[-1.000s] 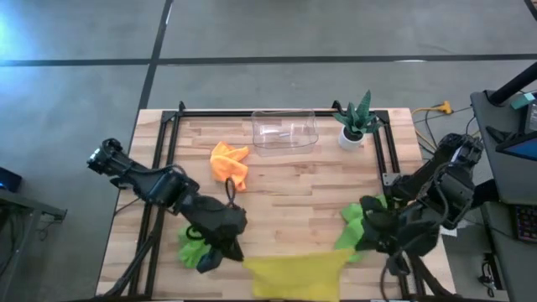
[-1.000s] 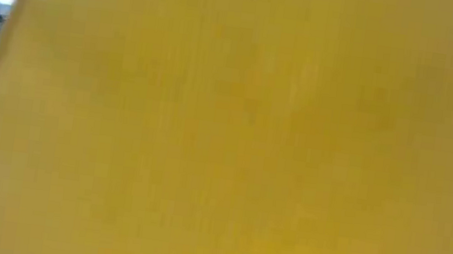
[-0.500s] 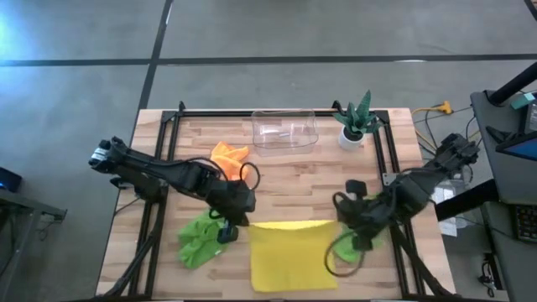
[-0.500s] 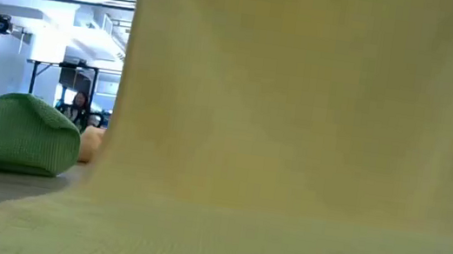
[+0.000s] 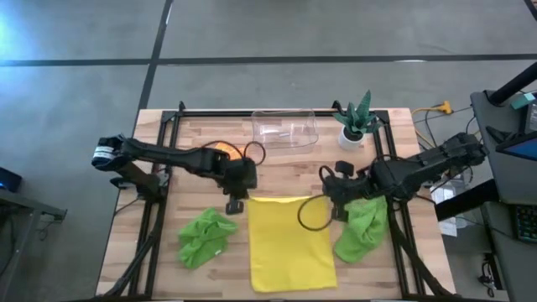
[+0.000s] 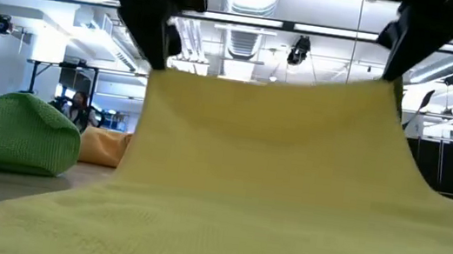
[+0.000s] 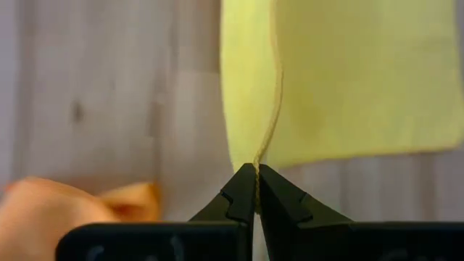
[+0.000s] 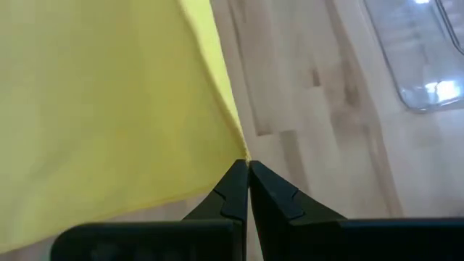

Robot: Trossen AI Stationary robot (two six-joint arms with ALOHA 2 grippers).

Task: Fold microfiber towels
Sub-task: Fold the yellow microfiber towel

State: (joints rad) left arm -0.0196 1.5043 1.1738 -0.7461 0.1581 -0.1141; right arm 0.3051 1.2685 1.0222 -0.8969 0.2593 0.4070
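Yellow towel (image 5: 289,243) spread at tabletop (image 5: 285,172) centre-front, far edge lifted. Left fingers (image 7: 255,190) pinching one far corner, right fingers (image 8: 246,181) pinching the other. Green towels (image 5: 204,237) on either side, orange towel (image 6: 103,148) behind.

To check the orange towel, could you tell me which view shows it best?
The left wrist view: the orange towel shows, blurred, in the lower left corner. The low view catches an edge, the high view a small bit behind the left arm, the right wrist view nothing.
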